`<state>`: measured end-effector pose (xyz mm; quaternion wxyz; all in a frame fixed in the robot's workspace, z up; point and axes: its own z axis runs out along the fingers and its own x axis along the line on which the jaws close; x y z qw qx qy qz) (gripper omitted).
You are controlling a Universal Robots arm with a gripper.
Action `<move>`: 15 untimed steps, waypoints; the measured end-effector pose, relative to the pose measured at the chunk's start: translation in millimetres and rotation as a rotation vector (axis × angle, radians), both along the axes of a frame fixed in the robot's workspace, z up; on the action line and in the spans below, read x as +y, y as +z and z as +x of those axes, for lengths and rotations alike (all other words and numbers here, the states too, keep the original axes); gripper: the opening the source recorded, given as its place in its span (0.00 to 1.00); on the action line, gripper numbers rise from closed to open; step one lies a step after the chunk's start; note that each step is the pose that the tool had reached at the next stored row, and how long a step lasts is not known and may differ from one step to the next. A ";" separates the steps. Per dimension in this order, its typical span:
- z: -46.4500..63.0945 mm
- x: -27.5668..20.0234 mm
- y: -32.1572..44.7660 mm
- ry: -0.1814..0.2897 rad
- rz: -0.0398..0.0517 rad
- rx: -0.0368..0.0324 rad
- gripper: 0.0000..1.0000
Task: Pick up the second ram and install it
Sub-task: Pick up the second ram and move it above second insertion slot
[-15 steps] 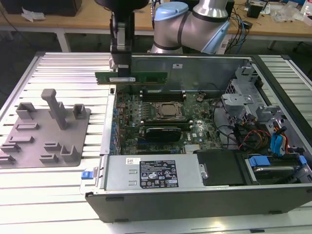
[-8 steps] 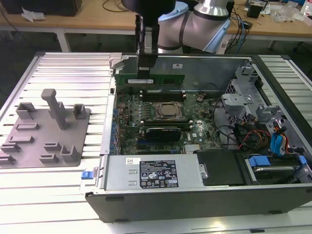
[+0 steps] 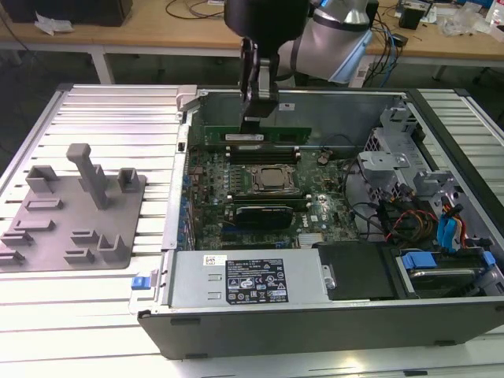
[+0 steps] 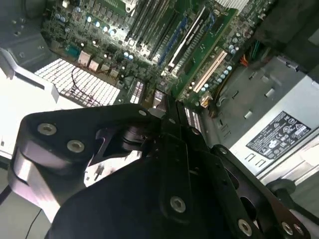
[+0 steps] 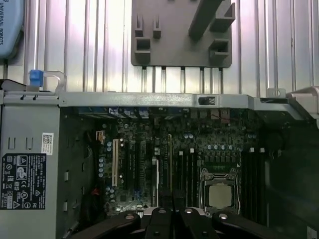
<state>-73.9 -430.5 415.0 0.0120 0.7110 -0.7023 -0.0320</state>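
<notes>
Item: one pincer (image 3: 254, 120), pinching one second ram (image 3: 287, 134) just behind the one silver processor (image 3: 272, 179). One grey fixture plate (image 3: 75, 213), well apart from the processor.

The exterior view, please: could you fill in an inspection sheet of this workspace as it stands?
Surface: slatted metal table carrying an open computer case and a grey fixture plate.
Job's things: second ram, green, standing on edge over the black slots, beyond the processor in the exterior view; whether it is seated, cannot tell.
Clutter: loose cables, plastic bags and other odds and ends on the benches behind.
Grippers: gripper appears shut on the ram's top edge.
Cables: red, orange and blue leads inside the case, at the exterior view's right.
Surroundings: wooden benches beyond the table.
</notes>
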 end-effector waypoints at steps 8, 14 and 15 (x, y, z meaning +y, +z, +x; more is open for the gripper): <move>9.3 18.1 -13.2 0.013 0.0000 0.0002 0.09; 15.7 30.4 -22.5 0.020 -0.0001 0.0005 0.09; 17.3 31.7 -24.1 0.021 0.0000 0.0009 0.09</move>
